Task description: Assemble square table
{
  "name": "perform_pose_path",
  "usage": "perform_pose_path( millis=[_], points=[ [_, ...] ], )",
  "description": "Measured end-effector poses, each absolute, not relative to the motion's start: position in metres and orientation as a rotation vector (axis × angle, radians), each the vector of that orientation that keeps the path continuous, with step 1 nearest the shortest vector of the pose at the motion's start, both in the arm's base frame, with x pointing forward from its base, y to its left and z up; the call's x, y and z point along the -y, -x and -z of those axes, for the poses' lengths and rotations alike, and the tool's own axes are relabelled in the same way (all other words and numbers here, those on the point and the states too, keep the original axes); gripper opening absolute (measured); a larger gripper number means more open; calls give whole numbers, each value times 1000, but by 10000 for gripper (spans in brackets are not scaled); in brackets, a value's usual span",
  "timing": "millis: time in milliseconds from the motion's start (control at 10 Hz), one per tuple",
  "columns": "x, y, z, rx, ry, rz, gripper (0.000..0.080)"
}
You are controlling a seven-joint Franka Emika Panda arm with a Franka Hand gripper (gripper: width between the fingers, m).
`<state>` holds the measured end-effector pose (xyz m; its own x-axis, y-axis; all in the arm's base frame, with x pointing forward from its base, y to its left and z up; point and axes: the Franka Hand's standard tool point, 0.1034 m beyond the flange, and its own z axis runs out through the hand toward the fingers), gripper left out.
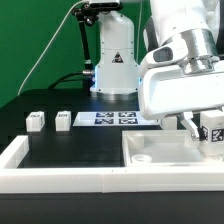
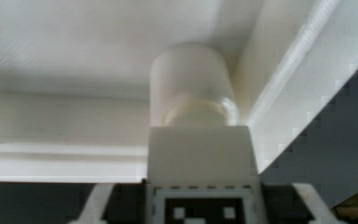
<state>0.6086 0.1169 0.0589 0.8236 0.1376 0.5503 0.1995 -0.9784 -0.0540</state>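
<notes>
Setting: dark counter point(image 1: 70, 150) under a green backdrop, with a white robot base standing at the back.
Step in hand: judged to be fitting a leg point(image 2: 197, 90) into a corner of the square tabletop point(image 1: 165, 152); leg seen upright against the white slab in the wrist view, its tagged end nearest the camera.
Tabletop: lay flat at the exterior view's right, pushed into the corner of the border wall point(image 1: 60, 180), a corner hole visible on its near side.
Gripper: point(image 1: 200, 128) down at the slab's near right corner, apparently pinching the tagged leg; jaws partly closed, contact itself hidden by the wrist housing.
Seating: could not tell whether the leg was already in its hole or only resting on it.
Next move: likely called for keeping the leg plumb over the hole, pressing down and twisting to seat it, then releasing without tipping it.
Spare legs: two point(image 1: 36, 120) point(image 1: 64, 119) stood apart on the counter at the exterior view's left, well away from the slab.
Marker board: point(image 1: 112, 118) lay flat in front of the robot base, between the spare legs and the arm.
</notes>
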Motion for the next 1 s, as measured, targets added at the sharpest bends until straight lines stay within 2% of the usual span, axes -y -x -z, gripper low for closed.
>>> perform_pose_path(
  millis=[400,500,600,700,800,1000],
  points=[
    [-117,-609,-59,268,2895,862,287],
    [-117,-607,-57,270,2899,844,388],
    [-117,-607,-57,270,2899,843,524],
    [-117,-607,-57,270,2899,843,524],
    [-117,-607,-57,270,2899,842,623],
    [-117,-607,-57,270,2899,842,641]
  ],
)
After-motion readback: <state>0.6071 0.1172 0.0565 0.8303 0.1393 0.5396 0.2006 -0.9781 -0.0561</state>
